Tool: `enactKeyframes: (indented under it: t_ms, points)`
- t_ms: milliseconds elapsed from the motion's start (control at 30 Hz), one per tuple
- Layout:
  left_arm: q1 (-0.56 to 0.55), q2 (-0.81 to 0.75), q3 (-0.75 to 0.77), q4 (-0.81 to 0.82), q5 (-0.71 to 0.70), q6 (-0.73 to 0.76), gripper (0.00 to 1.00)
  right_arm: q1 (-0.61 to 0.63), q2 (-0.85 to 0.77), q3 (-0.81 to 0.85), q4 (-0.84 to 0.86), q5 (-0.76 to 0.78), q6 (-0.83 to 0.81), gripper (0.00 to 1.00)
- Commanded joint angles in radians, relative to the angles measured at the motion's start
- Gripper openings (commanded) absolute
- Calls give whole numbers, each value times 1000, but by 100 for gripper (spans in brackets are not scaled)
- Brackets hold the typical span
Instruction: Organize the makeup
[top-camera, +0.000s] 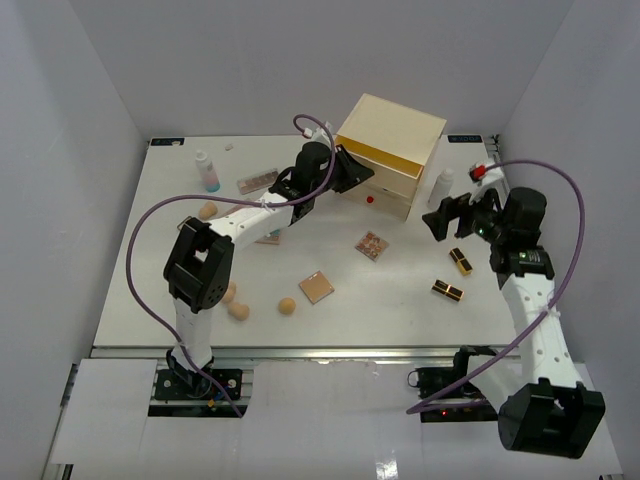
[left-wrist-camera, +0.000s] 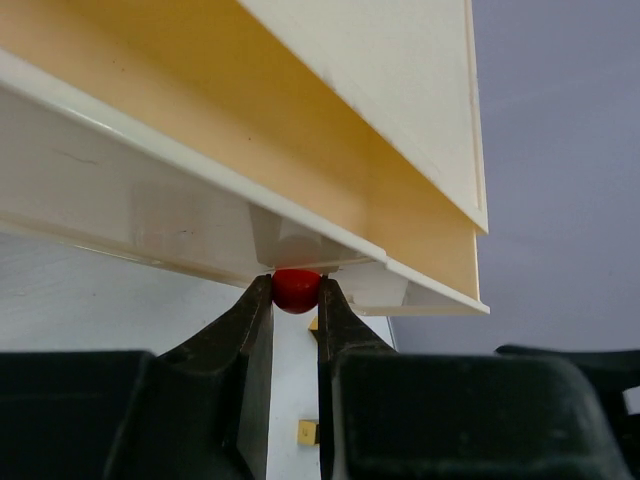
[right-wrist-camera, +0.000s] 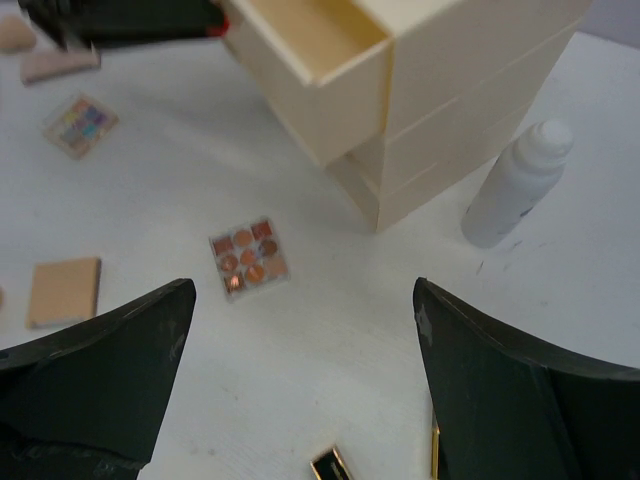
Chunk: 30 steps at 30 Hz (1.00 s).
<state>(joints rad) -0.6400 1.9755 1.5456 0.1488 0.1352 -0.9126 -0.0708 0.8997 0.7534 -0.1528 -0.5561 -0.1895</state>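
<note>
Two roles: left jaws clenched on the red knob (left-wrist-camera: 296, 290), likely to work the chest drawer (right-wrist-camera: 300, 30) at 12 o'clock; right jaws released at 3 o'clock.

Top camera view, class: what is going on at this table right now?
The left arm's tool is shut on the red knob of the cream chest's top drawer, which stands partly pulled out with nothing visible inside. The right arm's tool hangs open above the tabletop, holding nothing. Loose on the tabletop lie an eyeshadow palette, a peach compact, lipstick tubes and sponges. A white bottle stands beside the chest.
</note>
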Motion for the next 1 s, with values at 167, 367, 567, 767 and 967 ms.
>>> enactKeyframes:
  t_ms: [167, 367, 567, 767, 967]
  points:
    - [-3, -56, -18, -9, 73, 49, 0, -15, 412, 495, -42, 133, 569, 89]
    - [-3, -56, -11, -9, 91, 49, 0, -1, 578, 554, 9, 204, 678, 78]
    - [-3, -48, -8, -8, 115, 42, 0, 12, 653, 560, 58, 219, 721, 72]
    - [-3, -49, -13, -9, 121, 43, 0, 9, 629, 496, 109, 212, 751, 70]
    - [-3, -48, -9, -9, 122, 49, 0, 11, 445, 395, 231, 393, 668, 77]
